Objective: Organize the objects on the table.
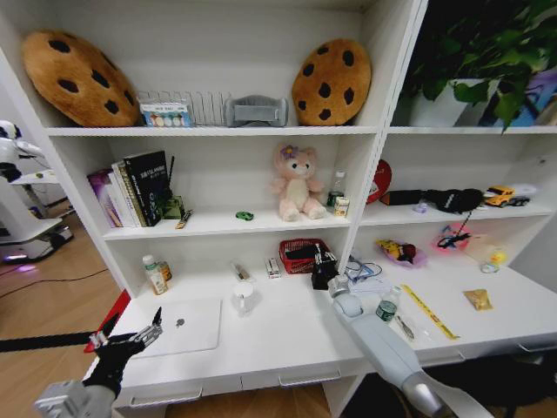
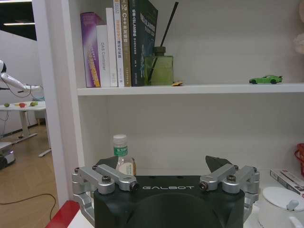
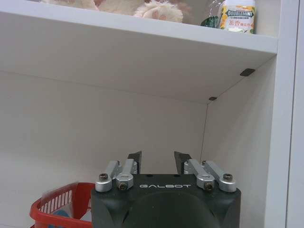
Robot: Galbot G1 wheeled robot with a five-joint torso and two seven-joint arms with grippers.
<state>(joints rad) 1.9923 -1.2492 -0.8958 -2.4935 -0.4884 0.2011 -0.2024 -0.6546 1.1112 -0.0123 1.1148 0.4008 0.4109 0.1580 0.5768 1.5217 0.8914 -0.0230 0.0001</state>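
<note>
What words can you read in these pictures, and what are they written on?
"GALBOT": on the left gripper body, seen in the left wrist view.
"GALBOT": on the right gripper body, seen in the right wrist view.
"DOUBLEMINT": on the white bottle on the shelf.
"C++": on a tan book spine.
"DAS Container": on a white book spine.
The other book spines and the clear bottle label are too small to read.

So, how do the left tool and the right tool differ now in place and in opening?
The left tool hangs at the desk's front left corner, beside the slim silver laptop; the right tool reaches deep over the long white desk, next to the red mesh basket. The left tool's fingers stand wide apart; the right tool's fingers leave a narrower gap. Both are open and hold nothing.
</note>
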